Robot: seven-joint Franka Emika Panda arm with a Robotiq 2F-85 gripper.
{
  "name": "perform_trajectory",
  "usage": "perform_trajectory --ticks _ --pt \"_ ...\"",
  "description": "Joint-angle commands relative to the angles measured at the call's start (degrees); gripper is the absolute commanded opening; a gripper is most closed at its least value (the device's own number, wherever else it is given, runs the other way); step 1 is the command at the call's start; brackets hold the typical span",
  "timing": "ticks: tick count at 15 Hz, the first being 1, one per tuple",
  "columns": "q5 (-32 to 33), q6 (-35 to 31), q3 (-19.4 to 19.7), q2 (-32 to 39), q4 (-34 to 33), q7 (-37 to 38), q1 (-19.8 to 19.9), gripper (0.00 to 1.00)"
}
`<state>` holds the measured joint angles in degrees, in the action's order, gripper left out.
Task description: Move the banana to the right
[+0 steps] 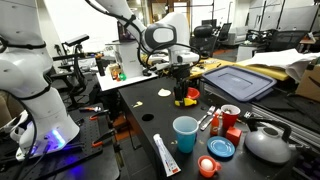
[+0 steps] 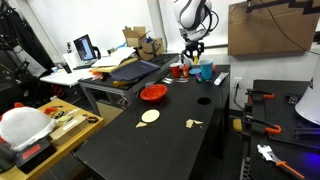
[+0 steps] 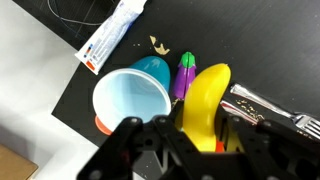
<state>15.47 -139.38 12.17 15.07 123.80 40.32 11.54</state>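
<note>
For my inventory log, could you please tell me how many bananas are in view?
1. The banana lies between the fingers of the tool, beside the blue cup. Others could be hidden behind clutter.

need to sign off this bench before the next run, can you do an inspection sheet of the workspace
surface: black tabletop, bare in the near part
job's things: small yellow curved banana, between the gripper fingers, next to the cup
clutter: light blue plastic cup upright; white toothpaste tube; purple toy eggplant; red bowl; grey rounded metal vessel
grippers: black Robotiq gripper straddles the banana; it is most likely clamped
cables: thin dark line, likely a cable, on the pale surface past the table edge
surroundings: lab desks, open laptop, blue bin lid
</note>
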Motion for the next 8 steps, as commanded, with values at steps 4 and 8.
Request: perform_trajectory --ticks 4,8 --pt "-1.62 0.66 1.61 4.52 -5.53 -4.84 -1.95 0.08" --pt "-1.59 0.68 2.46 6.21 -7.1 -5.56 -2.31 0.08"
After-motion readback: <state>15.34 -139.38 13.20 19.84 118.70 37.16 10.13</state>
